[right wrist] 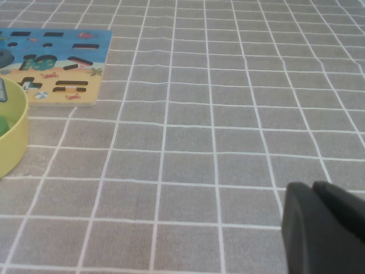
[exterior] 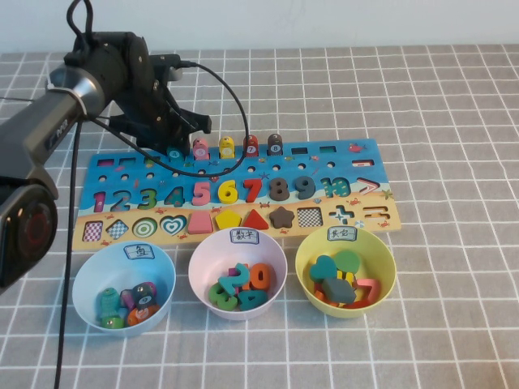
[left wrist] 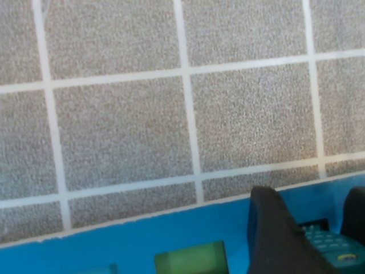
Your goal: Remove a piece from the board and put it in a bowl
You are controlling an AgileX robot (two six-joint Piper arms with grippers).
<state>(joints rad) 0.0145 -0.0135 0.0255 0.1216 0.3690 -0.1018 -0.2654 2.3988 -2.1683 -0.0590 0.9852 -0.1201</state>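
Observation:
The blue puzzle board (exterior: 357,154) lies in mid-table, and its far edge shows in the left wrist view (left wrist: 114,245). A row of fish pieces stands along the board's far edge. My left gripper (exterior: 173,144) is down over the teal fish piece (exterior: 173,151) at the left end of that row. In the left wrist view the gripper (left wrist: 322,225) has a finger on each side of the teal piece (left wrist: 328,245), closed against it. The piece still sits on the board. My right gripper (right wrist: 313,187) is shut and empty, low over bare cloth, out of the high view.
Pink (exterior: 199,149), yellow (exterior: 227,147), red (exterior: 251,145) and dark (exterior: 275,144) fish stand beside the teal one. Three bowls sit in front of the board: blue (exterior: 89,279), pink (exterior: 199,259), yellow (exterior: 385,267), each holding several pieces. A black cable loops over the board.

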